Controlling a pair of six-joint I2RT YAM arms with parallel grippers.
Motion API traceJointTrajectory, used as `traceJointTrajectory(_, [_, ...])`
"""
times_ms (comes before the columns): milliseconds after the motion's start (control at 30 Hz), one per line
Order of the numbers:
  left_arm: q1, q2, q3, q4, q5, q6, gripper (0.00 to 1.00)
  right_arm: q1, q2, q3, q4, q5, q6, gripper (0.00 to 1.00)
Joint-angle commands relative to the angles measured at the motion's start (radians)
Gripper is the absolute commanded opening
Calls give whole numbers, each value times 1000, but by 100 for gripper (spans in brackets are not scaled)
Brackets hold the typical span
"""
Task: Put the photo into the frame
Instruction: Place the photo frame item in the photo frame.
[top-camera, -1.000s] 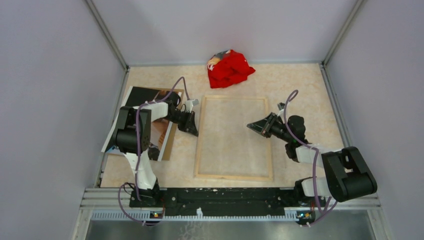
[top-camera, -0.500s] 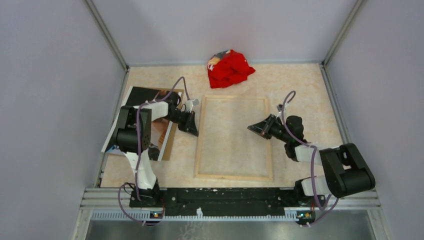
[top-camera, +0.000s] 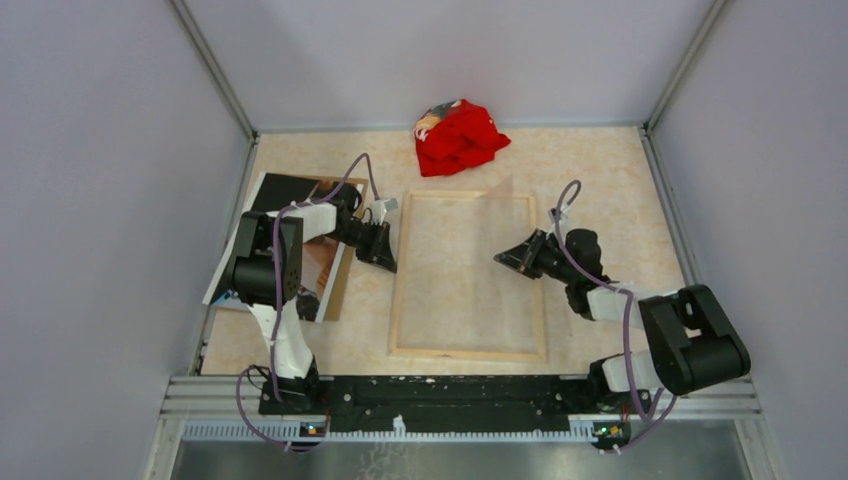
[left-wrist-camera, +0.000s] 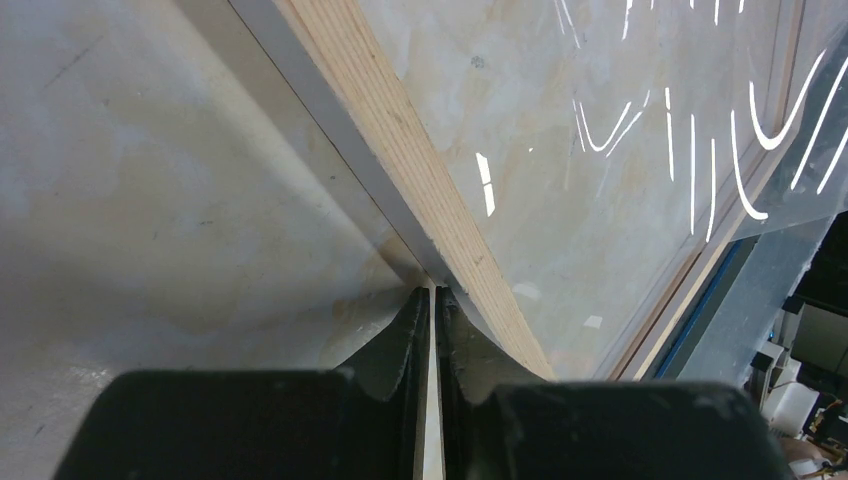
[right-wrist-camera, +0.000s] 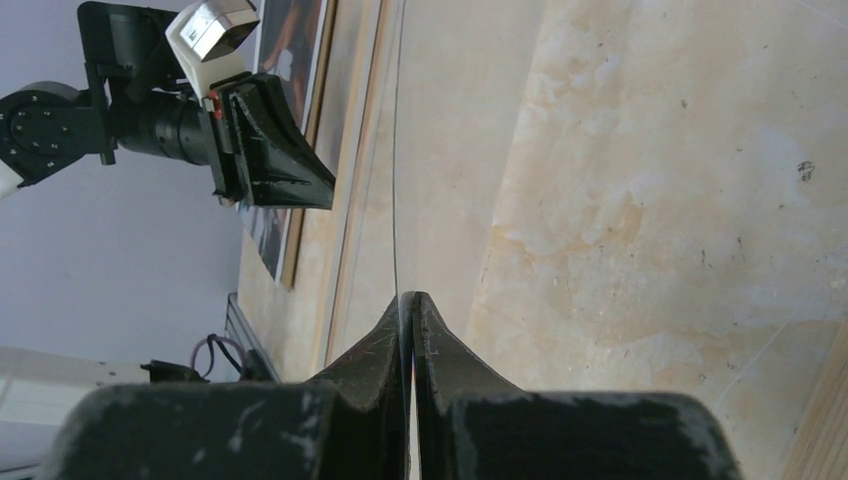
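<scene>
The frame (top-camera: 400, 290) lies back up in the middle of the table, its pale wood rail (left-wrist-camera: 420, 170) running past my left gripper (top-camera: 388, 262). That gripper (left-wrist-camera: 433, 290) is shut to a thin slit, its tips against the outer side of the frame's left rail. My right gripper (top-camera: 500, 257) is shut on the clear pane (right-wrist-camera: 396, 150), seen edge-on above its tips (right-wrist-camera: 405, 295). The pane (left-wrist-camera: 650, 120) tilts up over the frame on its right side. The photo (top-camera: 285, 192) lies at the left, partly under the left arm.
A crumpled red cloth (top-camera: 458, 137) sits at the back centre. A brown backing board (top-camera: 338, 278) lies under the photo at the left. Grey walls close in both sides and the back.
My right gripper has moved slightly lower and the edge of the pane it holds is now a little lower over the frame. The left gripper has not moved.
</scene>
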Motion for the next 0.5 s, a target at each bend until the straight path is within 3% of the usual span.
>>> traceJointTrajectory(0, [-15, 31, 7, 22, 8, 18, 12, 47, 12, 38, 10, 19, -66, 0])
traceJointTrajectory(467, [-15, 25, 29, 6, 18, 24, 13, 76, -20, 51, -173, 124, -199, 0])
